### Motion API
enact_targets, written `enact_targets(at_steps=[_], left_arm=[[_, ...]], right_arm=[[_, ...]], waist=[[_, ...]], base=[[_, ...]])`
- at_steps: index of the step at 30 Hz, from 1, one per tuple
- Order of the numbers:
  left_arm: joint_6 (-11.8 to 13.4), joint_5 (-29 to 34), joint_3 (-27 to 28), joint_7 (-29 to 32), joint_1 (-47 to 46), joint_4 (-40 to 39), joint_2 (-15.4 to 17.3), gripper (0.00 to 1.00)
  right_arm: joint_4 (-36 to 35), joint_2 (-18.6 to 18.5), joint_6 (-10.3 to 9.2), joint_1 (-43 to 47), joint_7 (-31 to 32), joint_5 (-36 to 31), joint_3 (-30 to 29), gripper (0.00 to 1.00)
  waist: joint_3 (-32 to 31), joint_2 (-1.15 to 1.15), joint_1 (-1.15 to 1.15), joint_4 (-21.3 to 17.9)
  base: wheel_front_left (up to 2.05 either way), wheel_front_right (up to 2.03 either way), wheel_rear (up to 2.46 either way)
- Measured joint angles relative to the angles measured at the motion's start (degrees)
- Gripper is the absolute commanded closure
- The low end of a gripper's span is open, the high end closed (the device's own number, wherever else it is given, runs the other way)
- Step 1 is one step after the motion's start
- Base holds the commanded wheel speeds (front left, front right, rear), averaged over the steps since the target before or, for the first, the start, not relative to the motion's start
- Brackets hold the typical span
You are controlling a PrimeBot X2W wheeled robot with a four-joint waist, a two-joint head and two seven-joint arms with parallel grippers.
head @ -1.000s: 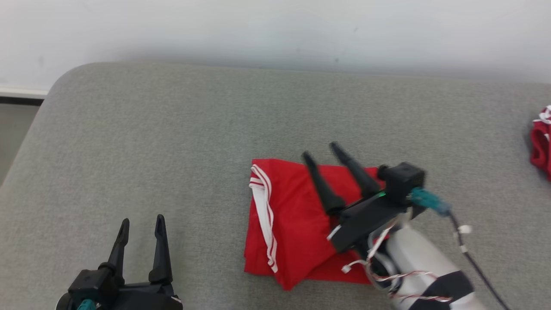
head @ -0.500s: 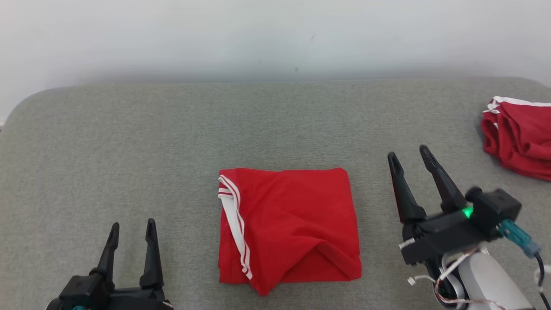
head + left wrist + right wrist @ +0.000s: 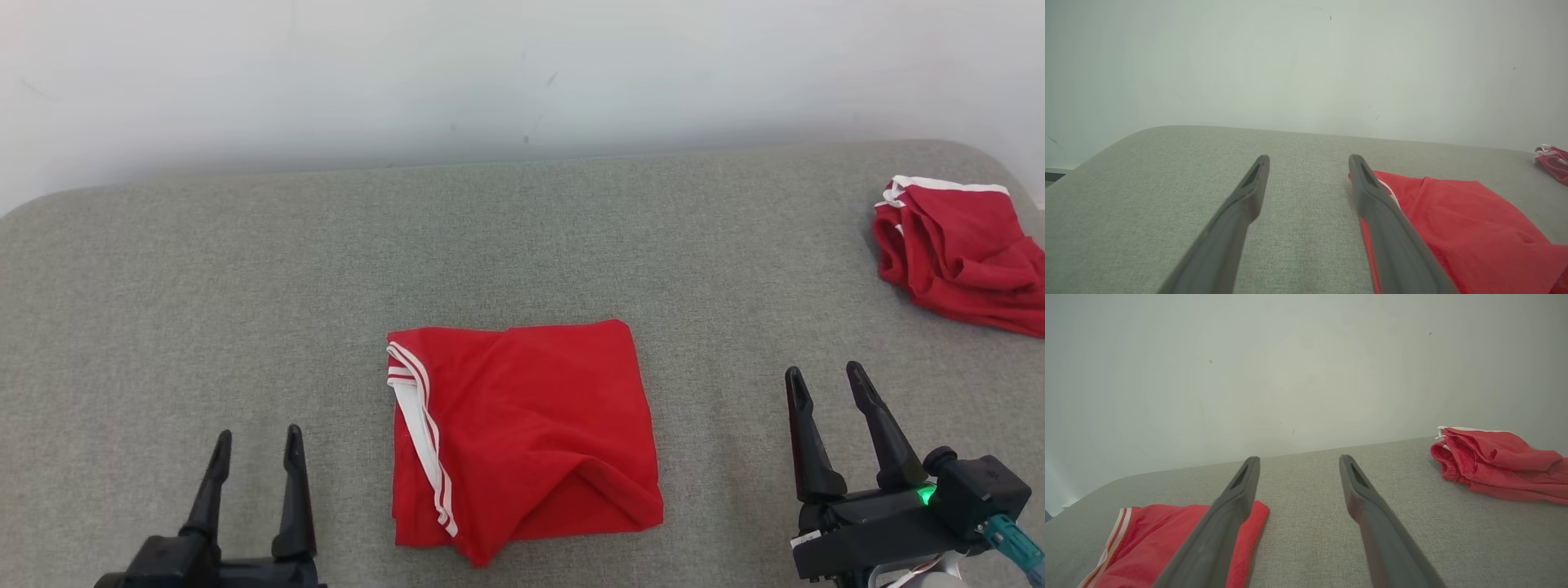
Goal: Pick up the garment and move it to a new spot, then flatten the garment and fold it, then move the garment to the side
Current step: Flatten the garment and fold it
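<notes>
Lying folded at the middle of the grey cushion (image 3: 204, 269), the red garment (image 3: 531, 425) shows white striped trim along its left edge in the head view. The left gripper (image 3: 258, 434) and right gripper (image 3: 824, 372) sit near, one on either side, both spread wide and empty. A bunched red cloth (image 3: 955, 253) lies far right. Left wrist view: fingers apart over bare cushion, garment just right of them. Right wrist view: fingers apart, garment near left, bunched red cloth far right.
</notes>
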Motion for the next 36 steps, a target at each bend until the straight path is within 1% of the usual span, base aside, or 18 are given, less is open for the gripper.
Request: enact_targets(at_steps=[6,14,15,19,22,27,29,30,31,36], left_arm=[[-0.14,1.41,-2.43,0.0,1.03,0.24,0.0,0.0],[-1.53,3.19,-10.91,0.0,2.21,4.17,0.0,0.0],[-1.58,3.16,-13.03,0.0,2.23,5.59,-0.01,0.0],[-1.59,1.81,-15.93,0.0,2.18,9.02,-0.01,0.0],[-1.64,1.05,-17.57,0.0,1.92,11.56,-0.07,0.0],[-1.85,-0.31,-18.55,0.0,0.14,15.37,-0.07,0.0],[-1.82,-0.66,-18.71,0.0,-0.58,16.42,-0.07,0.62],[-1.82,-0.66,-18.71,0.0,-0.58,16.42,-0.07,0.79],[-1.52,-1.62,-18.4,0.0,-1.5,16.36,-0.08,1.0],[-0.98,-1.8,-16.47,0.0,-2.41,14.23,0.09,1.0]], right_arm=[[-1.1,0.71,0.0,0.85,-0.01,-1.69,-0.42,0.0],[-1.01,1.15,0.0,0.92,-0.05,-2.23,-0.19,0.0],[-0.76,1.24,0.0,0.91,-0.05,-2.37,0.18,0.0],[-0.18,1.34,0.0,0.6,-0.07,-2.74,0.9,0.0],[0.2,1.36,0.0,0.01,-0.07,-2.72,1.18,0.0],[0.37,1.54,0.0,-0.18,-0.07,-2.74,1.38,0.0],[0.41,1.65,0.0,-0.18,-0.07,-2.8,1.43,0.0],[0.41,1.65,0.0,-0.18,-0.07,-2.8,1.43,0.0],[0.46,1.82,0.0,-0.16,-0.07,-2.94,1.42,0.0],[0.96,2.03,0.0,0.1,-0.08,-3.09,1.36,0.0]], waist=[[0.4,0.0,0.0,-0.35],[0.72,0.0,0.0,-0.53],[0.95,0.0,0.0,-0.65],[1.35,0.0,0.0,-1.29],[1.59,0.0,0.0,-1.94],[1.98,0.0,0.0,-2.96],[2.06,0.0,0.0,-3.25],[2.06,0.0,0.0,-3.25],[2.03,0.0,0.0,-3.39],[1.87,0.0,0.0,-3.01]], base=[[0.0,0.0,0.0],[0.0,0.0,0.0],[0.0,0.0,0.0],[0.0,0.0,0.0],[0.0,0.0,0.0],[0.0,0.0,0.0],[0.0,0.0,0.0],[0.0,0.0,0.0],[0.0,0.0,0.0],[0.0,0.0,0.0]])
